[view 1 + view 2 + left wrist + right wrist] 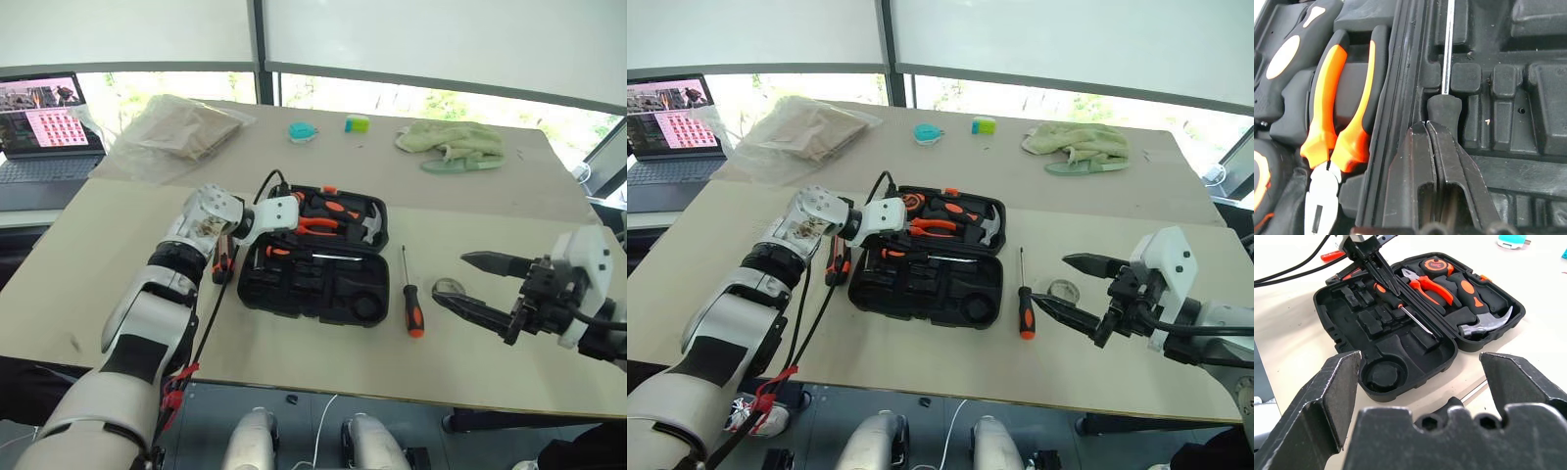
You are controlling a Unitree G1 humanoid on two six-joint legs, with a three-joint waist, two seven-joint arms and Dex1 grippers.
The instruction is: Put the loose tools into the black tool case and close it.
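Your landmark is the black tool case (313, 257), lying open on the beige table (490, 362) with both halves flat.

The left gripper (1382, 281) reaches into the case from its left end, fingers pressed together with no gap between them. In the left wrist view the fingertips (1427, 134) sit right at the neck of a black-and-orange-handled screwdriver (1400, 306). You cannot tell whether they touch it. That screwdriver lies inside the case along the hinge ridge, in the near half, shaft pointing toward the case's right end.

The far half of the case holds the orange-handled pliers (1427, 284), the steel-headed hammer (1484, 323) and a round tape measure (1436, 265).

A 2nd black-and-orange-handled screwdriver (411, 308) lies on the table just right of the case, handle toward you, shaft pointing away.

Further right of the case, near that screwdriver, sits a small roll of tape (1063, 290).

Just outside the case's left end, beneath the left wrist, an orange-and-black tool (835, 262) rests on the table. You cannot tell what it is.

The right gripper (475, 282) hangs well right of the case above the table, fingers spread wide, nothing between them.
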